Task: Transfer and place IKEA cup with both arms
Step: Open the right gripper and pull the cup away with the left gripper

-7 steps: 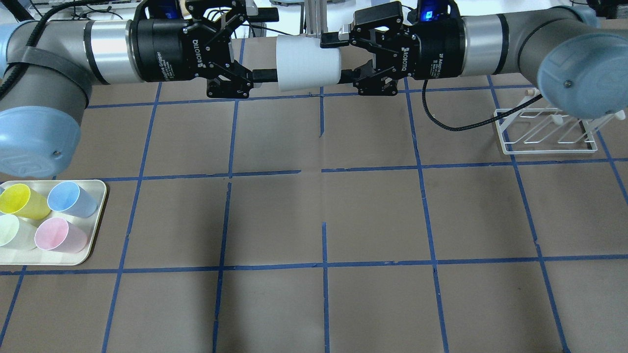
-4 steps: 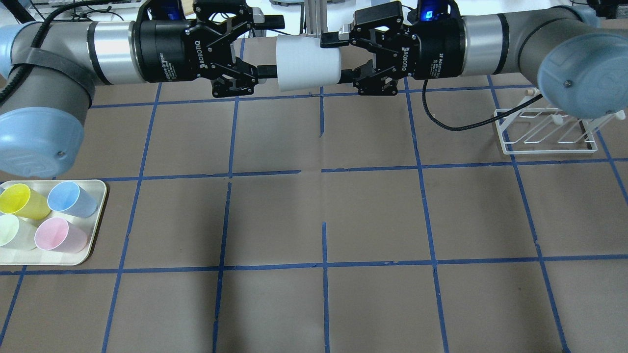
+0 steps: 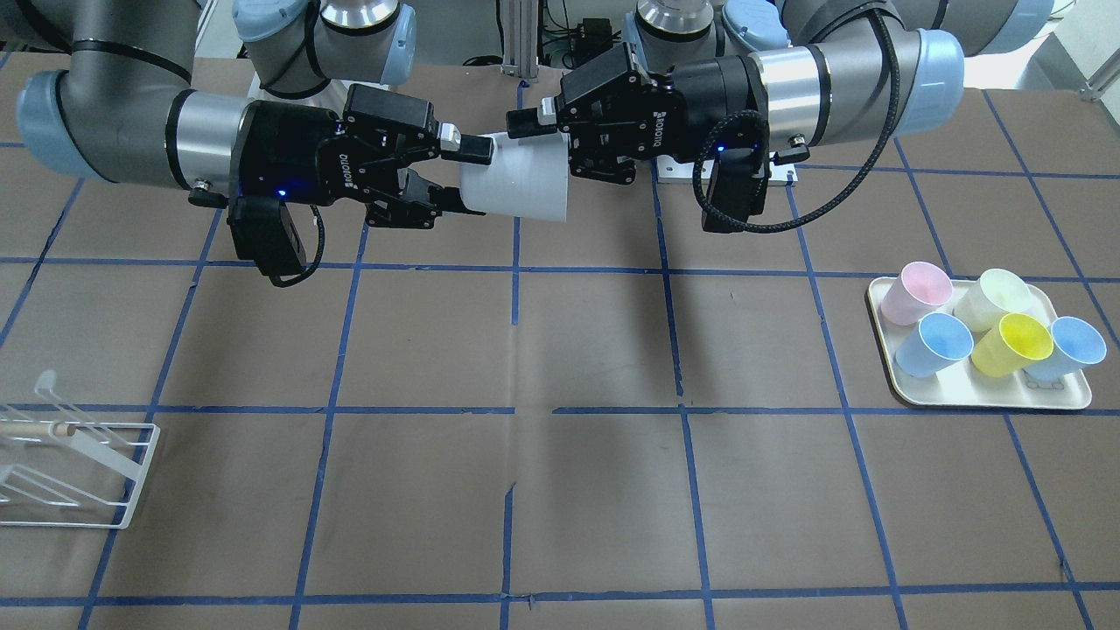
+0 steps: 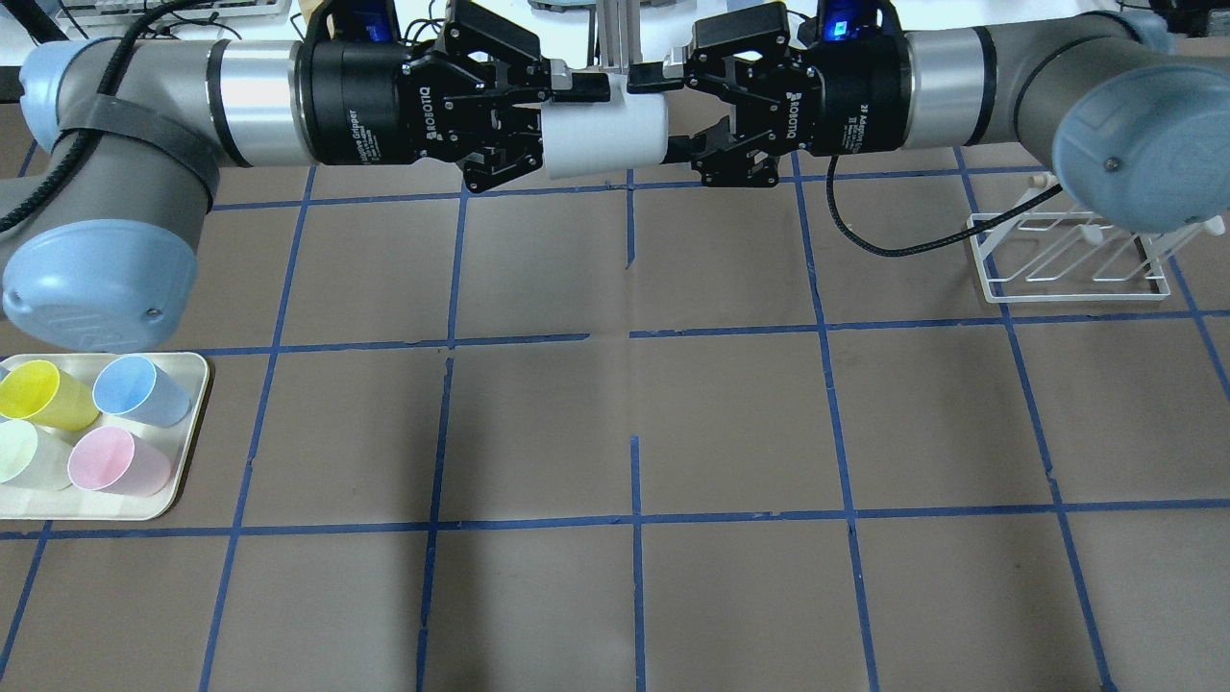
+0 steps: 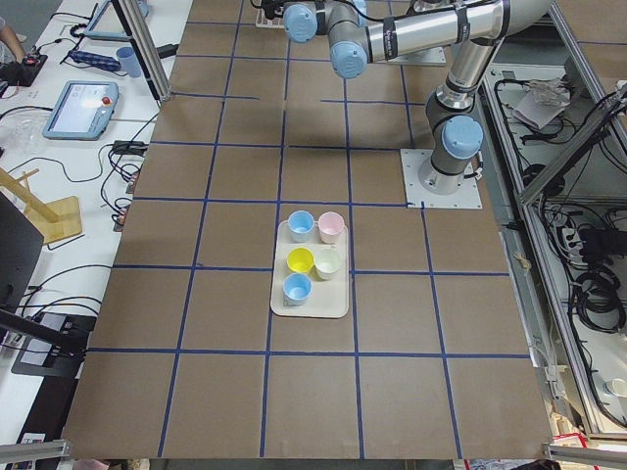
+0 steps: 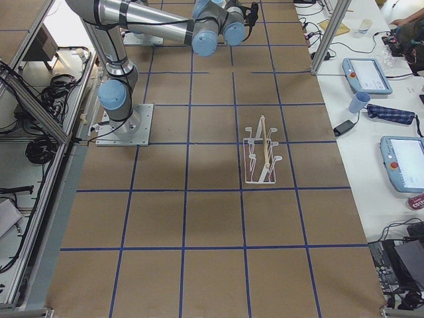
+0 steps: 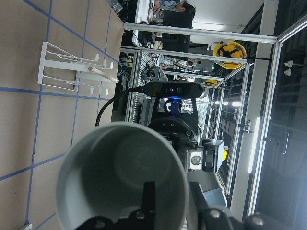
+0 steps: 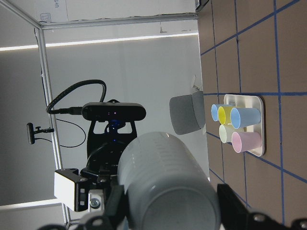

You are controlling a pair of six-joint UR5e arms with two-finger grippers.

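Standing nearest in the overhead view, at the table's left corner, is a cream tray [image 4: 187, 437] with a yellow cup [image 4: 38, 392], a blue cup [image 4: 139, 389], a pink cup [image 4: 115, 459] and a pale cup [image 4: 24, 454] packed together on it. Farther back on the right a white wire rack [image 4: 1076, 295] rests on the brown paper.

At the far edge the two arms meet. The left arm [image 4: 259, 91] and the right arm [image 4: 961, 72] both lie roughly level over the table, their wrists stretched straight toward each other from opposite sides.

Between them, clear of the table and over the central blue tape line, hangs the IKEA cup [image 4: 605, 139]. Its long axis is horizontal and runs along the line of the two wrists. The open mouth faces the left wrist camera and the closed base faces the right one.

The right gripper [image 4: 658, 113] is clamped on the cup's narrow base end, one finger on each side of it. The left gripper [image 4: 581, 115] has one finger inside the mouth and the other outside the wall; whether they pinch the wall I cannot tell
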